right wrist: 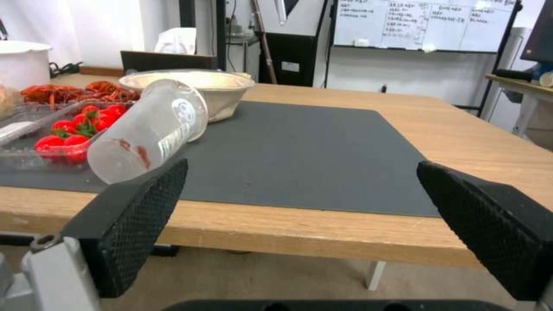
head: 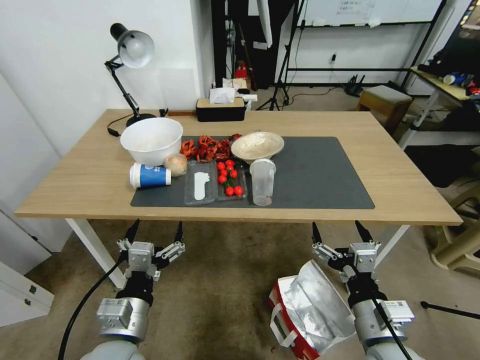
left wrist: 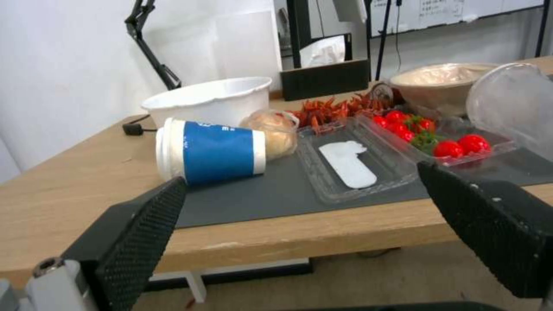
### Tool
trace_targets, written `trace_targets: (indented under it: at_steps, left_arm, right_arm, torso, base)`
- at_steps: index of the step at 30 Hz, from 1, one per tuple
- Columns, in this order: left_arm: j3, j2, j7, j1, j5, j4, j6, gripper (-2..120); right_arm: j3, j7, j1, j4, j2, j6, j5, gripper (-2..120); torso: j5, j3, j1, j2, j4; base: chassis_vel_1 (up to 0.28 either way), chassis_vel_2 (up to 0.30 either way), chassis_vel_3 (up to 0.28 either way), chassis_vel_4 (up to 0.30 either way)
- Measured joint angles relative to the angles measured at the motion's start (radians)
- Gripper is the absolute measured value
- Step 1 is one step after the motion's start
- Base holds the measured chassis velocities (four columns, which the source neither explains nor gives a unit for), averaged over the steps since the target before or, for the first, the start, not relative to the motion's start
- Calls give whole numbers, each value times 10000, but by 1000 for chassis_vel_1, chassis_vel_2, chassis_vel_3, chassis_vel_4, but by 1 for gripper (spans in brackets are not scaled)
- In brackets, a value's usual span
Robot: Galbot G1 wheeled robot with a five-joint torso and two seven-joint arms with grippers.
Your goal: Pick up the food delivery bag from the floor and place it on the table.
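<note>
Head view: your two arms hang in front of the near edge of the counter [head: 90, 185], above the floor. The left gripper [head: 154, 233] is released, fingers spread wide and holding nothing; the right gripper [head: 339, 231] is likewise released and empty. The food delivery bag [head: 307, 312] lies on the floor at lower right, just left of your right forearm, its silver foil lining facing up and its red-and-white body and white strap handles toward the near side. It sits near the counter's right front leg and is not on the counter.

On the dark grey mat [head: 320, 175] you see, from left to right: a white bowl [head: 151, 140], a blue paper cup [head: 150, 175] lying on its side, a wrapped bun [head: 175, 164], a clear tray [head: 200, 189], a tray of cherry tomatoes [head: 230, 180], a clear plastic cup [head: 262, 182] and a beige bowl [head: 257, 146]. Red crayfish [head: 207, 148] lie between the two bowls. A desk lamp [head: 127, 60] and a tissue box [head: 220, 107] stand at the far edge.

Left wrist view: the spread fingers [left wrist: 135, 235] frame the blue paper cup. Right wrist view: the spread fingers [right wrist: 138, 216] frame the bare right half of the mat.
</note>
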Motion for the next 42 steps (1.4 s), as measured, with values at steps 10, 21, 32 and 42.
trace_targets:
  at_steps: [10, 21, 32, 42]
  left_arm:
    - [0, 0, 0, -1, 0, 0, 0, 100]
    - [0, 0, 0, 0, 0, 0, 0, 100]
    - [421, 501, -697, -450, -1069, -46, 876, 100]
    - [1504, 1731, -2435, -1412, -3560, -212, 2712, 100]
  right_arm:
    - [0, 0, 0, 0, 0, 0, 0, 100]
    - [0, 0, 0, 0, 0, 0, 0, 100]
    - [251, -486, -47, 158, 2, -1170, 169, 100]
    - [899, -1738, -20, 353, -134, -2963, 800, 100]
  torso:
    - [0, 0, -1, 0, 0]
    - [0, 0, 0, 0, 0]
    - [0, 0, 0, 0, -1]
    - [-3, 0, 0, 0, -6]
  base:
    - [0, 0, 0, 0]
    - [0, 0, 0, 0]
    - [0, 0, 0, 0]
    - [0, 0, 0, 0]
